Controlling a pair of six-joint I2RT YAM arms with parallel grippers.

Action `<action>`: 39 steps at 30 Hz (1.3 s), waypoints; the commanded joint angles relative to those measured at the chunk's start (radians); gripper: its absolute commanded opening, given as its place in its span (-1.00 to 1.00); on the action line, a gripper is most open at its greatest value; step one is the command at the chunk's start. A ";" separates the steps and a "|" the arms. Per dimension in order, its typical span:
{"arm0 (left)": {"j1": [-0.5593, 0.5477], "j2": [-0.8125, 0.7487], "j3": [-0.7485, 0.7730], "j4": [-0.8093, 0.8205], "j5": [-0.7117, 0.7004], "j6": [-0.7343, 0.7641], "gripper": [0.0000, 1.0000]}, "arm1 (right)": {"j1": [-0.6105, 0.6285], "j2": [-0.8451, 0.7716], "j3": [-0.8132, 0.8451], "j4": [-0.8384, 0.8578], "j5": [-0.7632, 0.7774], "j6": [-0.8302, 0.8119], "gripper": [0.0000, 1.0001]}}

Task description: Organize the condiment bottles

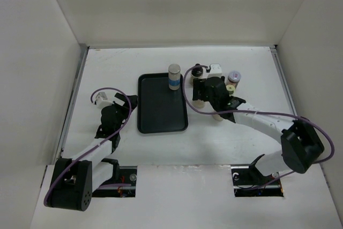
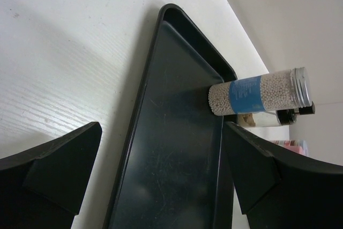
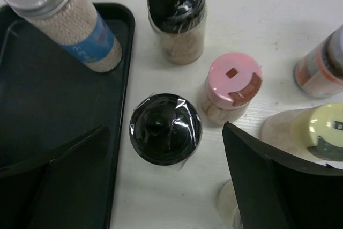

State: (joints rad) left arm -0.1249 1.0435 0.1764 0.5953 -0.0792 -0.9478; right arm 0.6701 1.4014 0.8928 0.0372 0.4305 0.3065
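black-capped bottle [image 3: 165, 128] between parted right gripper [image 3: 163, 131] fingers [image 3: 268, 181] (beside tray [image 3: 32, 105])

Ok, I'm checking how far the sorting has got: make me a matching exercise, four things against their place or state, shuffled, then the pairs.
1. blue-label bottle
2. near black-capped bottle
3. tray
4. left gripper

A. flat on the table, holding one bottle
B. open, gripping nothing
C. upright in the tray's far corner
D. on the table, framed by the right gripper's open fingers

Pairs: 1-C, 2-D, 3-A, 4-B.
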 commanded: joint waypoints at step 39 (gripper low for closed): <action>0.104 -0.115 -0.057 -0.009 -0.011 -0.042 1.00 | 0.256 0.476 0.595 0.205 -0.107 -0.081 0.04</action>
State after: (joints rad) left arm -0.0277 0.9443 0.1337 0.5735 -0.0937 -0.9695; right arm 0.9257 1.8034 1.3651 0.1417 0.3531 0.2405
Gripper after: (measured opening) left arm 0.997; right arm 0.710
